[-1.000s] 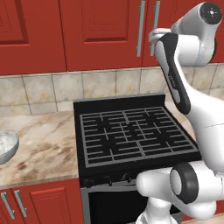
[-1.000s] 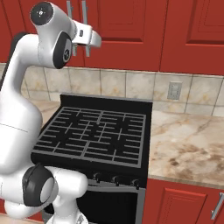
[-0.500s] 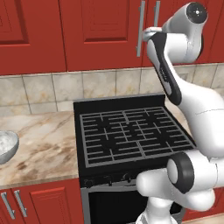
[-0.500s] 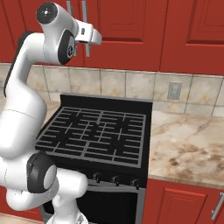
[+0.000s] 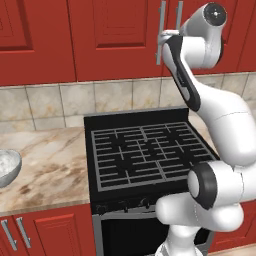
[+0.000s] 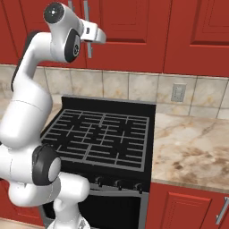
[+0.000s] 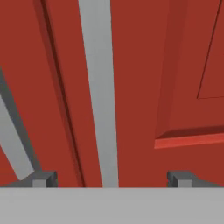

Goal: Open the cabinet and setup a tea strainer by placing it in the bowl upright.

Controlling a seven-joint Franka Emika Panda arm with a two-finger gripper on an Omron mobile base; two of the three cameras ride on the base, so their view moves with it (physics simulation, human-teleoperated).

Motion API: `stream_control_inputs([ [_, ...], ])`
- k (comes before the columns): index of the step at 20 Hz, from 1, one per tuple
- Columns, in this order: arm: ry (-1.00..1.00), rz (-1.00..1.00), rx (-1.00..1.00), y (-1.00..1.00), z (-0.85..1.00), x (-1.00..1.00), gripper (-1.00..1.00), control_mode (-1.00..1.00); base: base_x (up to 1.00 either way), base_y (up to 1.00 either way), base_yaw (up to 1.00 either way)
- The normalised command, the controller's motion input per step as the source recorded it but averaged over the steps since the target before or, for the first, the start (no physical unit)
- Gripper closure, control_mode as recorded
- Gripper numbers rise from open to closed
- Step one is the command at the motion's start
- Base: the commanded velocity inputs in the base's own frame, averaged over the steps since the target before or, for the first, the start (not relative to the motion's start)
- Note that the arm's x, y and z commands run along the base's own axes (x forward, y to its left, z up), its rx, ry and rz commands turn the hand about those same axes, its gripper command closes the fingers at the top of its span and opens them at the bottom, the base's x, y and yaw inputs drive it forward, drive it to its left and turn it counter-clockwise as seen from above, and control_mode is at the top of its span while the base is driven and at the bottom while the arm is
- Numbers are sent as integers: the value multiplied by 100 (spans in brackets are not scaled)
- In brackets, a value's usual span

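Red cabinet [image 7: 144,65], its silver handle [image 7: 100,96] seemingly between spread end effector [image 7: 111,178] fingertips.

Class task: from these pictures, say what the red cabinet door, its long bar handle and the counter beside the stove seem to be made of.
Red raised-panel cabinet door: probably painted wood, given its even matte red and bevelled panel edges.
Long silver bar handle: looks like brushed metal, flat grey with no glare.
Beige veined countertop: seems polished marble or granite, judging by its mottled brown veining.

Black stove [image 5: 145,152] between marble counters [image 6: 192,152].
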Motion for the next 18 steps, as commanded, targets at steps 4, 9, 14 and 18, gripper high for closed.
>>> stream_control_inputs([
  [4, -1, 0, 0, 0, -12, 35, -100, -100, 0, 0, 0],
  [9, -9, 0, 0, 0, -14, 43, -100, -100, 0, 0, 0],
  [14, -10, 1, 0, 0, -15, 28, -100, -100, 0, 0, 0],
  [18, 0, 1, 0, 0, 0, 21, 100, -100, 0, 0, 0],
])
